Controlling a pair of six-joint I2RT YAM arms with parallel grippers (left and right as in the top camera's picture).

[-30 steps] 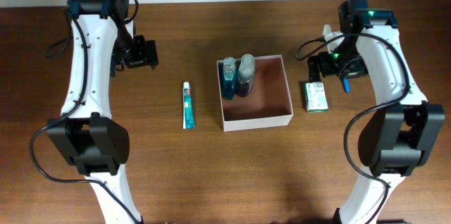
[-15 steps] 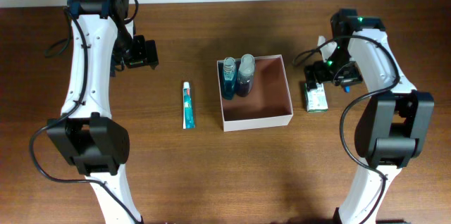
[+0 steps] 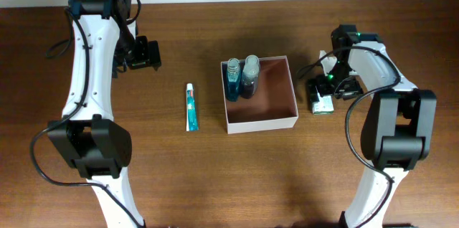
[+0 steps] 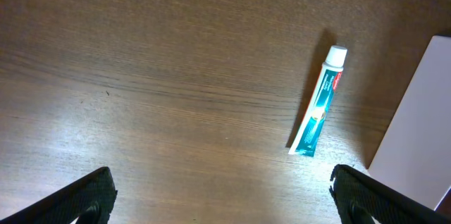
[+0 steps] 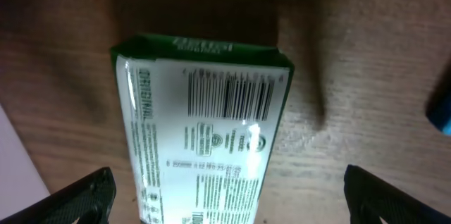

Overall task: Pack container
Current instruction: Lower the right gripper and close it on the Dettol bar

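Change noted: over the last second the right arm (image 3: 373, 67) has swung inward and down, carrying the right jaws from beyond the small green-and-white box (image 3: 322, 102) to directly over it. The left arm (image 3: 93, 34) has not moved. In the right wrist view the right jaws are spread wide, one tip on either side of the box (image 5: 204, 132), gripping nothing. The left jaws are likewise spread and empty, hanging over the surface near the toothpaste tube (image 4: 317, 103). Judgement: the box is the next item to be picked. The container (image 3: 262, 122) sits mid-surface between tube and box, with two bottles (image 3: 249, 75) upright in its far-left corner and the rest of its floor free. Clearance: the box lies just beside the container's right wall, so the inner tip has little room. A blue item (image 5: 440, 111) lies near the outer side.
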